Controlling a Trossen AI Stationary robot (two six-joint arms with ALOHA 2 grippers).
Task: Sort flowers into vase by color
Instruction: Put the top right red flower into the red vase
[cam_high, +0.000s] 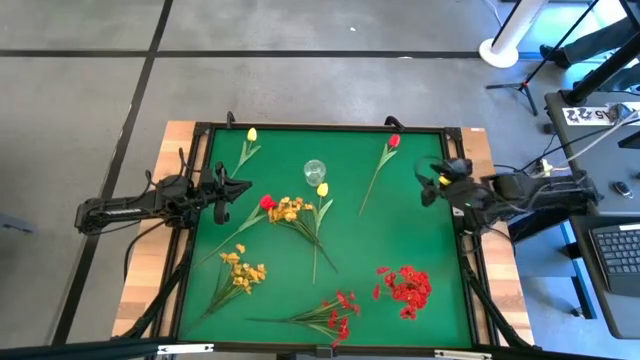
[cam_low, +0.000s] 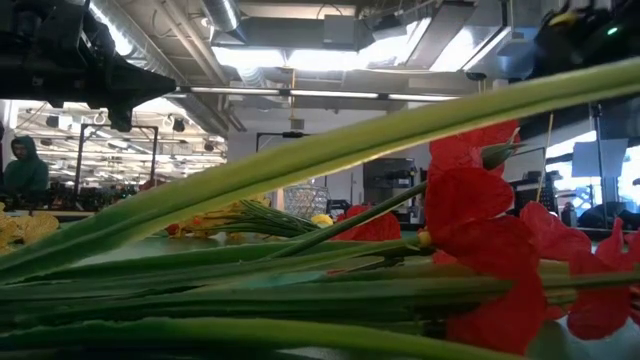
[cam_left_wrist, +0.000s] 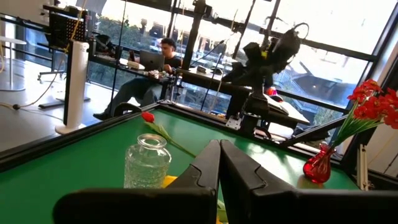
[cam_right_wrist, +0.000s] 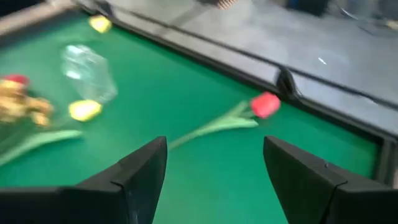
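Right wrist view shows our right gripper (cam_right_wrist: 214, 180) empty with fingers spread, the red tulip (cam_right_wrist: 266, 104) lying just ahead beyond them, so we should pinch its thin stem squarely, while our left gripper (cam_left_wrist: 219, 163) waits clenched.

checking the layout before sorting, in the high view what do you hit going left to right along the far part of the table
left gripper → yellow tulip → glass vase → red tulip → right gripper

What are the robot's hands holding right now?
Nothing. The left end effector is shut with nothing between its fingers, and the right end effector is open over the green mat, near a red tulip.
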